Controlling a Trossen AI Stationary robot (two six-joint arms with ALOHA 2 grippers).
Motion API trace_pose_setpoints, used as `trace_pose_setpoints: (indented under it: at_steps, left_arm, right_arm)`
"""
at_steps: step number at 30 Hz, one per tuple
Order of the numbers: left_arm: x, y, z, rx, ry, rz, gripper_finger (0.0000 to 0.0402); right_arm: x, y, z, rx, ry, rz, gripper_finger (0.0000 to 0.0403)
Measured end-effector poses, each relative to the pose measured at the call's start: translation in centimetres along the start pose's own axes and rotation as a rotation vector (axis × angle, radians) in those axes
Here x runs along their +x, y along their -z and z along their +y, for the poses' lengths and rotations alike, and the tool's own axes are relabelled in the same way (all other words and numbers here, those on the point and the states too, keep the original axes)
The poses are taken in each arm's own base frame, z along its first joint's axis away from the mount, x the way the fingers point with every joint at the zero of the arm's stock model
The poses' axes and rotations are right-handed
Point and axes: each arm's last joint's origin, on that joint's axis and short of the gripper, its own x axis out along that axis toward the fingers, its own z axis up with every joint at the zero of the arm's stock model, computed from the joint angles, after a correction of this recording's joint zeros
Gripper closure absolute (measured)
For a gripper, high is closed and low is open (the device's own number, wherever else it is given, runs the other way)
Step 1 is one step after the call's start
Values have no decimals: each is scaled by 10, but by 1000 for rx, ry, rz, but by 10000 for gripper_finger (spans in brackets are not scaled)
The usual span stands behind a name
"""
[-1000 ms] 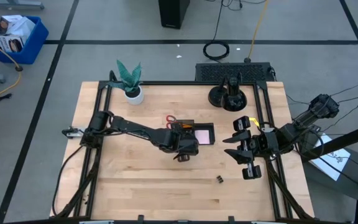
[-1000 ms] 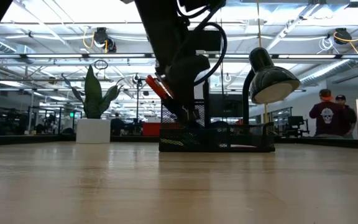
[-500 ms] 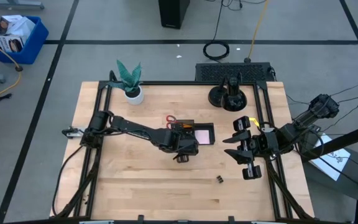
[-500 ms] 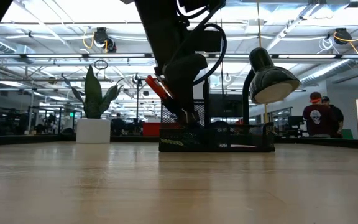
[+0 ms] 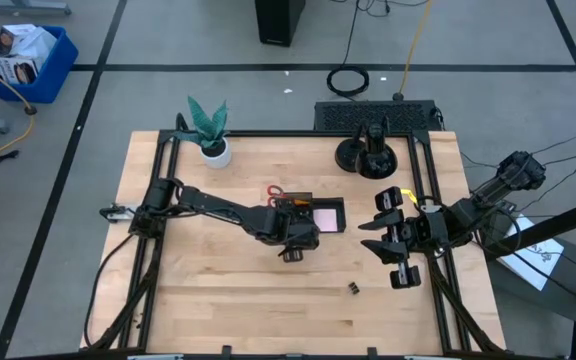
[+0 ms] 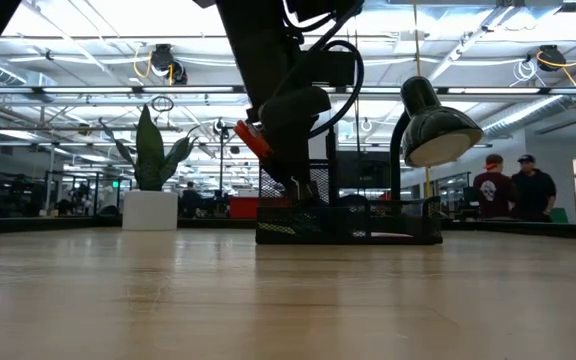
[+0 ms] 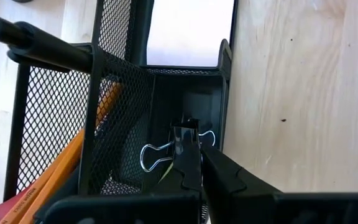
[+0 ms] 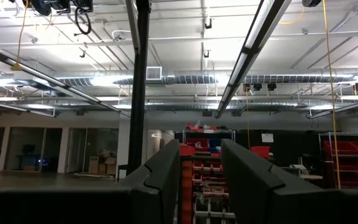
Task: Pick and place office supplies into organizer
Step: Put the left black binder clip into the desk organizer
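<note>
Placing step: my left gripper (image 7: 188,163) is clamped on 1 binder clip (image 7: 182,144) over a compartment of the mesh organizer (image 7: 120,118), so I judge release comes next; right gripper (image 5: 393,248), part-open and empty, waits at table's edge.

wooden table (image 5: 208,290), organizer (image 5: 313,214), potted plant (image 5: 209,130), binder clip (image 5: 352,289)

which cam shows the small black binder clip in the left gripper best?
Left wrist view: the small black binder clip with silver wire handles sits pinched in the left gripper, over a compartment of the black mesh organizer. High view: the arm hides it. Low view: too small to make out. Right wrist view: only the room.
</note>
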Motion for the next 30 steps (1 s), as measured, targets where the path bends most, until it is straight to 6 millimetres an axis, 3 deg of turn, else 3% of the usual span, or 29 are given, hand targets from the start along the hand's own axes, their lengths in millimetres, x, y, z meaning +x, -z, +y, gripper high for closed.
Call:
trace_pose_setpoints:
  at_steps: [30]
  left_arm:
    - [3, 0, 6, -22, 46, 26, 382]
  right_arm:
    - [0, 0, 0, 18, -1, 0, 293]
